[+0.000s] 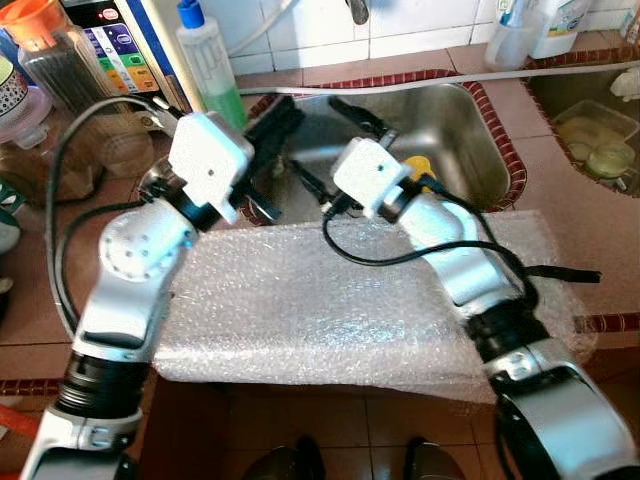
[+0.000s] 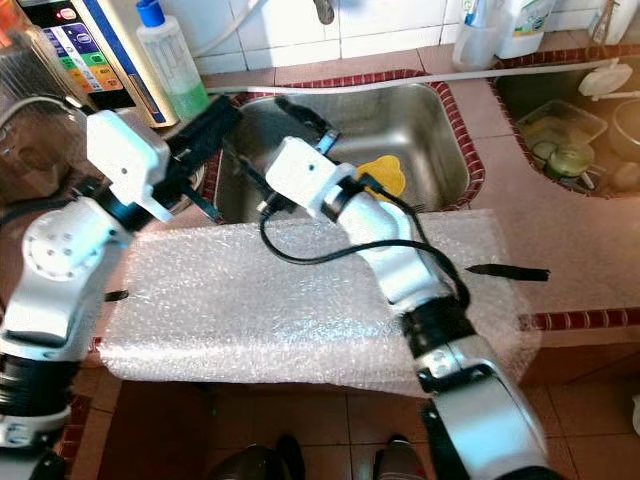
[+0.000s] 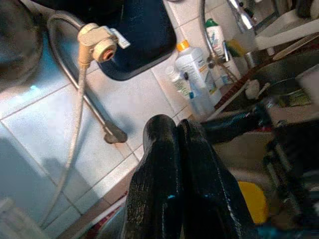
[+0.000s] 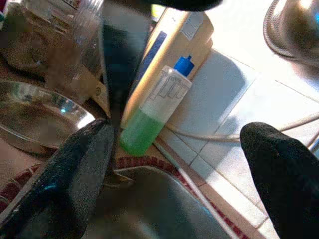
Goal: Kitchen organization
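My left gripper (image 1: 272,122) hovers over the left rim of the steel sink (image 1: 465,120). Its two black fingers (image 3: 174,174) are pressed together with nothing between them. My right gripper (image 1: 335,148) reaches over the sink basin beside it, open, with its fingers (image 4: 70,174) spread wide and holding nothing. A yellow object (image 2: 385,177) lies in the sink just behind the right wrist. A bottle of green liquid (image 1: 212,68) with a blue cap stands against the tiled wall at the sink's left corner, ahead of the right gripper (image 4: 174,164).
A bubble-wrap sheet (image 1: 300,300) covers the counter's front edge under both arms. A black pen (image 2: 507,270) lies at its right end. Jars and a steel bowl (image 4: 35,119) crowd the left counter. A second basin (image 1: 600,140) at the right holds dishes. Bottles stand to the right of the faucet.
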